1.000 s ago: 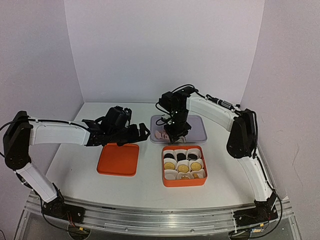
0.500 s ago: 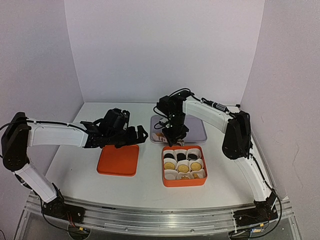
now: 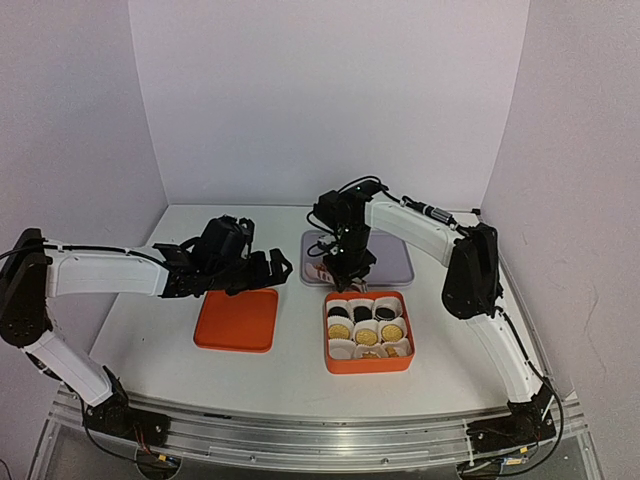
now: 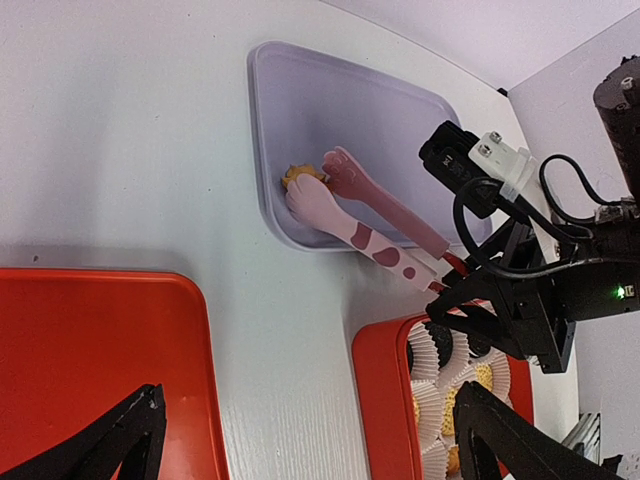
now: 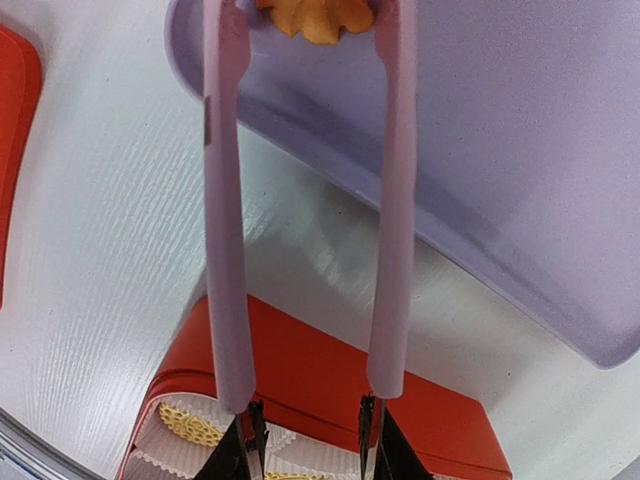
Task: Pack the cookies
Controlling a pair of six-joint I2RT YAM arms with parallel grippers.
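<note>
One golden flower-shaped cookie [image 5: 318,15] lies by the left wall of the lavender tray [image 3: 392,256]. It sits between the two paw-shaped tips of pink tongs [image 5: 225,200]. My right gripper [image 5: 310,440] is shut on the tongs' handle end, above the far edge of the orange box [image 3: 328,345]. The same cookie [image 4: 300,175] and tongs [image 4: 362,218] show in the left wrist view. Other cookies, black [image 3: 362,313] and golden [image 3: 367,337], sit in white paper cups in the box. My left gripper [image 3: 270,268] hangs open and empty over the orange lid [image 3: 237,320].
The lid lies flat to the left of the box, with a strip of white table between them. White walls close in the table at the back and on both sides. The right arm reaches over the tray from the right.
The right gripper has lowered the tongs a little, with their tips at the cookie in the tray. The left gripper has drifted slightly left, still open.
</note>
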